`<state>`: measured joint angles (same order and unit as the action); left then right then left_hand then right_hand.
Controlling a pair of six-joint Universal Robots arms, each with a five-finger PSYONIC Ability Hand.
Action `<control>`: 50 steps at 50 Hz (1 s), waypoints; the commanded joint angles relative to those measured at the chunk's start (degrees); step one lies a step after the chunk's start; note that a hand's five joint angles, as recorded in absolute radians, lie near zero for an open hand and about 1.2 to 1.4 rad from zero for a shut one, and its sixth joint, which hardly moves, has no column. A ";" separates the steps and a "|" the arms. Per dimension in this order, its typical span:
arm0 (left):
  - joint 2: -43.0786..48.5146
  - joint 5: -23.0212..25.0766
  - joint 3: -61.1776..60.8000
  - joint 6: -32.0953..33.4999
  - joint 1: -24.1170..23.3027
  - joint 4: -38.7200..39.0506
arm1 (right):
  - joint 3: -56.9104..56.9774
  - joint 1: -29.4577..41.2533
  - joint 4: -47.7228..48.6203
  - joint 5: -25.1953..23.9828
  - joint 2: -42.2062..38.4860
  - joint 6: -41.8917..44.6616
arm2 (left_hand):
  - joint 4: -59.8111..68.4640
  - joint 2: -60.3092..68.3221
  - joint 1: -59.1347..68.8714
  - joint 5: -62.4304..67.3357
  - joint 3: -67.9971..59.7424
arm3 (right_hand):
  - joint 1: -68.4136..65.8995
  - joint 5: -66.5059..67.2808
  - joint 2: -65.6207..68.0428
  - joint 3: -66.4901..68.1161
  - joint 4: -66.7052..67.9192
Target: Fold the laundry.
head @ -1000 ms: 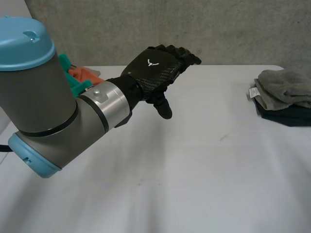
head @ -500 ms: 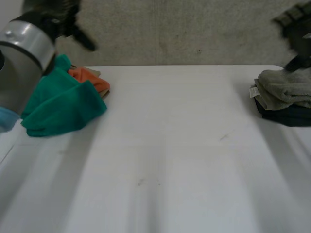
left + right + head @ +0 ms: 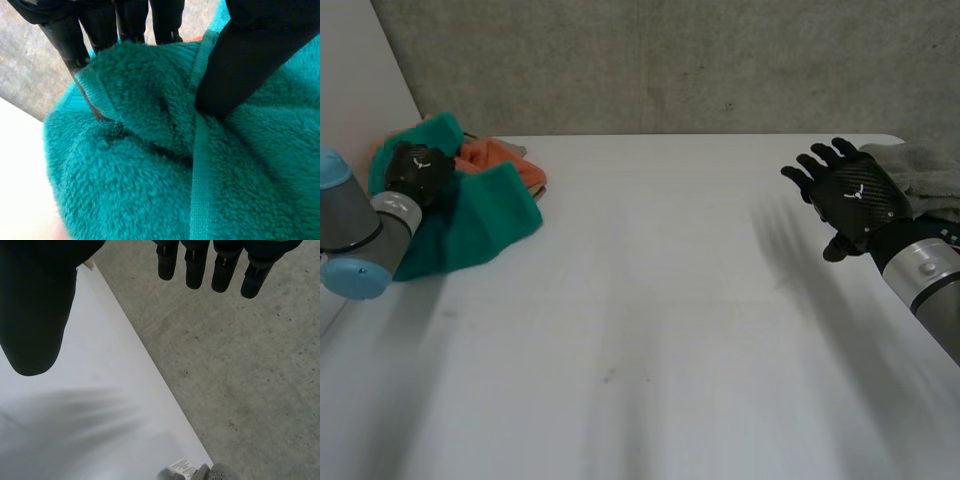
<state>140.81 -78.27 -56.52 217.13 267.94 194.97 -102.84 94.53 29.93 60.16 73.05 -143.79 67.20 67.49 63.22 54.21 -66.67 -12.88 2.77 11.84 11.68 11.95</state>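
At the far left of the table (image 3: 650, 330), my left hand (image 3: 415, 172) pinches a fold of the towel (image 3: 480, 215); my right hand (image 3: 850, 195) hovers spread and empty. I judge the pinch shallow: lifting could slip it or drag the orange cloth (image 3: 505, 160) along.

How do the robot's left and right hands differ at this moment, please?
The left hand pinches a fold of the teal towel between fingers and thumb; the right hand holds nothing, its fingers straight and spread. The left hand rests on that towel; the right hand hangs above the table near the grey towel. Both are black.
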 commanded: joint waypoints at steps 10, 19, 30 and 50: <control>-26.36 -4.00 -9.21 -17.86 -16.65 -0.81 | 0.01 -0.14 -0.74 5.05 4.11 -0.61 | 12.80 12.51 16.78 15.79 -13.33 | 2.88 -2.77 -1.84 -1.68 -1.95; -19.71 -4.08 -13.18 -24.38 -32.91 -0.55 | -0.17 0.13 -2.77 6.63 5.61 -0.96 | 12.80 12.51 16.78 15.79 -13.33 | 2.88 -2.77 -1.84 -1.68 -1.95; -7.56 -3.99 -8.43 -24.56 -42.59 -3.36 | -0.34 0.48 -4.79 6.55 4.82 -0.79 | -39.72 -40.02 -35.75 -36.74 39.20 | 2.88 -2.77 -1.84 -1.68 -1.95; -26.64 -2.94 -19.24 -14.64 -20.81 -3.98 | 10.64 4.52 -35.80 6.02 3.42 -13.86 | -51.60 -51.89 -47.63 -48.61 51.07 | 2.88 -2.77 -1.84 -1.68 -1.95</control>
<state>113.75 -82.11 -74.82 197.07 239.48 190.96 -95.96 97.24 6.88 66.68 77.67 -148.77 14.58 14.74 15.09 4.10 -14.90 -12.88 2.77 11.84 11.68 11.95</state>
